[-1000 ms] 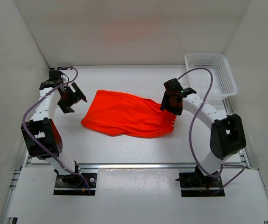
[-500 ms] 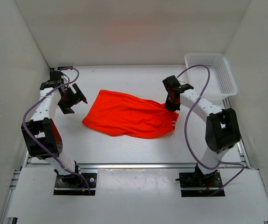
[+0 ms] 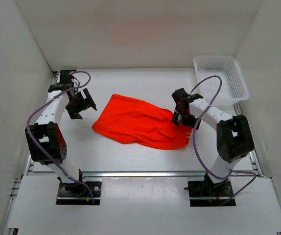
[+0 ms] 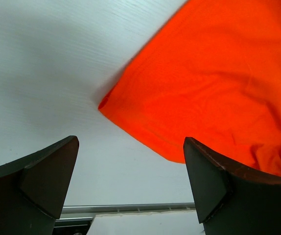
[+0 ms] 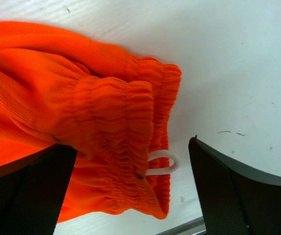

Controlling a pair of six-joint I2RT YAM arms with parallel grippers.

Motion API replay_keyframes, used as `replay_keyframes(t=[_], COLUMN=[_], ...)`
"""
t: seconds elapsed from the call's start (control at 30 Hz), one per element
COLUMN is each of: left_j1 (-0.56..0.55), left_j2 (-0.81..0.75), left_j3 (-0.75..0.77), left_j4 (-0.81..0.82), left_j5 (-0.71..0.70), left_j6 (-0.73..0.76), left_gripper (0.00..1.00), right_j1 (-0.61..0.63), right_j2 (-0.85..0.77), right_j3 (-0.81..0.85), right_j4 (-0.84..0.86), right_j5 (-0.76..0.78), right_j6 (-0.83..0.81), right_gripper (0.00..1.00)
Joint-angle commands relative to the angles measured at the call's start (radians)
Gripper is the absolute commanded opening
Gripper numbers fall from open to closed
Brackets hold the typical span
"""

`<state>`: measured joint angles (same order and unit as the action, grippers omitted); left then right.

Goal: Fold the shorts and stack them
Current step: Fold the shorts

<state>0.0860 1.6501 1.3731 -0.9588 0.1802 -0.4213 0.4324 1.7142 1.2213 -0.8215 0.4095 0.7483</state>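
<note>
left claw (image 3: 83,105): jaws wide apart, holding nothing. bright orange-red soft fabric shorts (image 3: 141,122) lie spread on the white table (image 3: 130,81) just ahead of it, with the hem corner roughly in line with the gap between its fingertips, not gripped. right claw (image 3: 182,118): also spread, low over the gathered elastic waistband (image 5: 126,122), which is bunched between its fingers. a white drawstring loop (image 5: 162,162) pokes out there. white plastic mesh basket (image 3: 222,78) sits beyond the right claw, apart from it.

Drawstring (image 5: 175,160) mostly under waistband (image 5: 130,122)
</note>
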Motion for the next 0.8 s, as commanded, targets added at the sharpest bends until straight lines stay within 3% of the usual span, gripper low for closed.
replay_keyframes(t=[0.0, 0.13, 0.27, 0.4, 0.57, 0.7, 0.77], left_j1=[-0.054, -0.114, -0.114, -0.114, -0.114, -0.114, -0.114], left_j2=[0.003, 0.068, 0.106, 0.148, 0.186, 0.252, 0.298], left_j3=[0.072, 0.135, 0.175, 0.198, 0.242, 0.265, 0.274], left_j4=[-0.017, -0.041, -0.041, -0.041, -0.041, -0.032, -0.032], left_j5=[-0.001, -0.027, -0.036, -0.070, -0.090, -0.081, -0.081], left_j6=[0.041, 0.041, 0.041, 0.041, 0.041, 0.041, 0.041], left_gripper=[1.00, 1.00, 1.00, 1.00, 1.00, 1.00, 1.00], right_j1=[-0.003, -0.059, -0.200, -0.268, -0.277, -0.277, -0.277], right_j2=[-0.085, -0.189, -0.307, -0.307, -0.259, -0.197, -0.183], right_j3=[-0.026, -0.109, -0.313, -0.433, -0.508, -0.539, -0.549], right_j4=[-0.028, 0.019, 0.234, 0.367, 0.462, 0.527, 0.548], right_j5=[0.070, 0.002, -0.355, -0.552, -0.598, -0.610, -0.610], right_j6=[0.032, 0.004, -0.056, -0.070, -0.070, -0.058, -0.058], right_gripper=[0.99, 0.99, 0.99, 0.99, 0.98, 0.84, 0.69])
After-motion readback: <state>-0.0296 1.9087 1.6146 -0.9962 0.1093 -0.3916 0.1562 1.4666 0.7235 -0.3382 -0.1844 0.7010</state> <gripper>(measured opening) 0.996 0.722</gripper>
